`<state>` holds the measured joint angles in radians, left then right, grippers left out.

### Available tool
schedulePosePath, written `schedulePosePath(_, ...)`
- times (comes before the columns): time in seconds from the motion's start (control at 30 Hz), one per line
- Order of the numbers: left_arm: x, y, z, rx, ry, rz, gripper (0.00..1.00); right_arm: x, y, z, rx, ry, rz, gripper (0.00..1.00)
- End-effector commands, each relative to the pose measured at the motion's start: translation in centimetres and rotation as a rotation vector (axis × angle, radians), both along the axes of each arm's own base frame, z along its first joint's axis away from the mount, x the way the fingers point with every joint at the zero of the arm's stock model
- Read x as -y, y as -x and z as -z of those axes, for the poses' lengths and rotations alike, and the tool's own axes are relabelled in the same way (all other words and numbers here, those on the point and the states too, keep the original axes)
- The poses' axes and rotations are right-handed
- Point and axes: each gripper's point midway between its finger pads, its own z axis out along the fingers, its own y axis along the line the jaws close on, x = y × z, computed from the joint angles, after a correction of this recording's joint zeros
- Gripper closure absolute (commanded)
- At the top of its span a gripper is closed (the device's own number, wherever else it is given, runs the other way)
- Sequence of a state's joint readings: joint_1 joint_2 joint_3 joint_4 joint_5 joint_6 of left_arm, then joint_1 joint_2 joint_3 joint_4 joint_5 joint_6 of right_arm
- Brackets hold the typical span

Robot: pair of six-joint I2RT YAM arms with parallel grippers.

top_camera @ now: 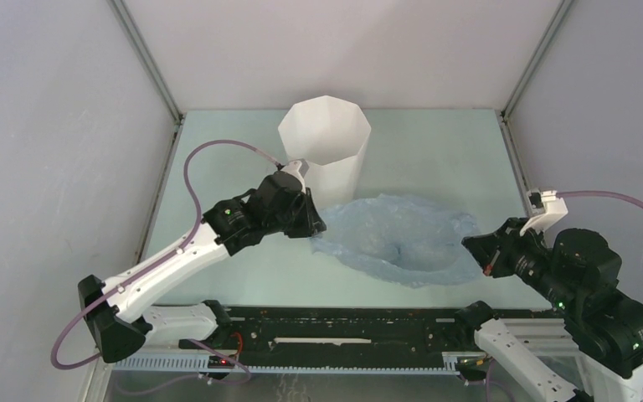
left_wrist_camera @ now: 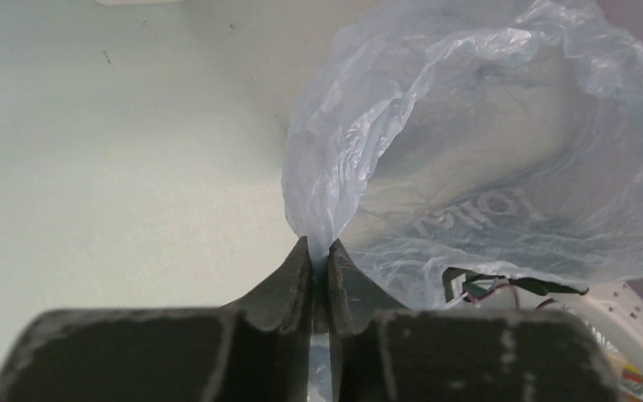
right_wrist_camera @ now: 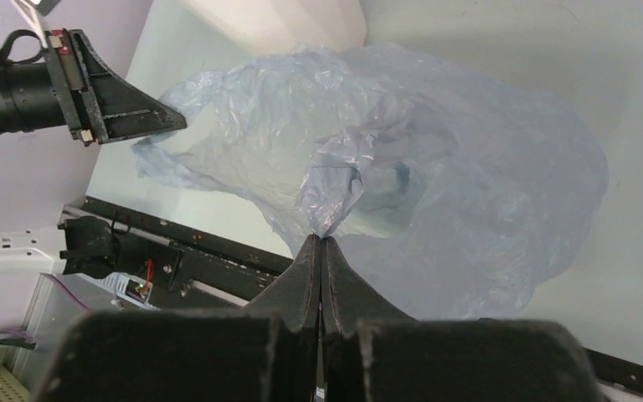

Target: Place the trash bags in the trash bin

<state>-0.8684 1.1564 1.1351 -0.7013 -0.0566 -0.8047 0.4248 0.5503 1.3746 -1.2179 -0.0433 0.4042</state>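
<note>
The pale-blue trash bag (top_camera: 398,239) lies stretched between the two arms over the pale green counter (top_camera: 243,268). It is wholly outside the white faceted trash bin (top_camera: 325,146), which stands upright toward the far side of the counter with its many-sided mouth open to the top. The left hand (top_camera: 316,226) sits at the bag's left edge, just in front of the bin's base. Its wrist camera shows the two dark fingers pressed together on a gathered pinch of film, which fans out above them into wrinkled folds. The right hand (top_camera: 475,249) is at the bag's opposite, right edge, well apart from the bin. Its wrist camera likewise shows the fingers clamped on a twisted tuft of the thin plastic. Between the two grips the film spreads wide and crumpled, with a darker hollow near its middle. Faint pale lettering (left_wrist_camera: 469,211) shows through the film in the left wrist view (too blurred to read). From overhead the bag's underside seems to rest on the counter, though the view does not show whether its middle touches or hangs just above. The bag's far edge lies near the bin's foot, and its near edge reaches close to the black rail (top_camera: 335,331) where the arms are mounted.
</note>
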Motion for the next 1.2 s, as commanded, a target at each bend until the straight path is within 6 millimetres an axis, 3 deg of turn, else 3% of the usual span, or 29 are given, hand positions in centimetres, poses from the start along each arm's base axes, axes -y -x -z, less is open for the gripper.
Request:
schedulePosePath(0.0, 0.3, 0.1, -1.5, 0.035, 0.033, 0.018, 0.95, 0.5, 0.0, 1.2, -0.058, 0.007, 0.048, 0.94)
schedulePosePath(0.07, 0.5, 0.3, -2.4, 0.042, 0.058, 0.029, 1.00, 1.3, 0.0, 2.3, -0.116, 0.036, 0.097, 0.79)
schedulePosePath(0.27, 1.8, 1.1, -5.2, 0.055, 0.184, 0.073, 1.00, 3.9, 0.4, 6.3, -0.339, 0.145, 0.272, 0.11)
schedulePosePath(0.3, 2.2, 1.3, -5.7, 0.051, 0.211, 0.084, 1.00, 4.4, 0.6, 7.0, -0.372, 0.175, 0.295, 0.06)
schedulePosePath(0.4, 2.7, 1.6, -6.7, 0.053, 0.265, 0.095, 1.00, 5.7, 0.2, 7.9, -0.384, 0.239, 0.353, 0.01)
schedulePosePath(0.57, 3.1, 1.5, -7.1, 0.054, 0.289, 0.099, 1.00, 5.7, -1.1, 8.0, -0.361, 0.273, 0.354, 0.00)
schedulePosePath(0.63, 3.3, 1.6, -7.2, 0.050, 0.299, 0.106, 1.00, 6.0, -1.6, 8.7, -0.346, 0.299, 0.363, 0.04)
schedulePosePath(0.7, 3.6, 1.8, -7.5, 0.048, 0.323, 0.117, 0.98, 5.4, -2.4, 8.9, -0.304, 0.281, 0.338, 0.19)
schedulePosePath(0.8, 4.3, 2.1, -8.9, 0.067, 0.392, 0.151, 0.97, 3.4, -3.1, 8.4, -0.259, 0.199, 0.264, 0.65)
schedulePosePath(0.9, 5.5, 3.1, -12.1, 0.125, 0.495, 0.232, 1.00, 2.0, -3.2, 6.0, -0.188, 0.110, 0.211, 0.93)
schedulePosePath(0.93, 5.9, 3.6, -13.7, 0.161, 0.535, 0.266, 1.00, 1.5, -2.8, 4.1, -0.143, 0.066, 0.179, 0.98)
schedulePosePath(1.03, 7.2, 5.6, -19.2, 0.270, 0.643, 0.381, 1.00, -0.7, -0.7, -3.1, 0.054, -0.087, 0.012, 1.00)
schedulePosePath(1.07, 8.3, 7.0, -22.5, 0.327, 0.687, 0.458, 1.00, -2.0, 1.3, -8.8, 0.221, -0.190, -0.110, 1.00)
schedulePosePath(1.17, 8.9, 8.4, -28.4, 0.427, 0.762, 0.539, 1.00, -3.4, 3.4, -15.3, 0.400, -0.297, -0.237, 1.00)
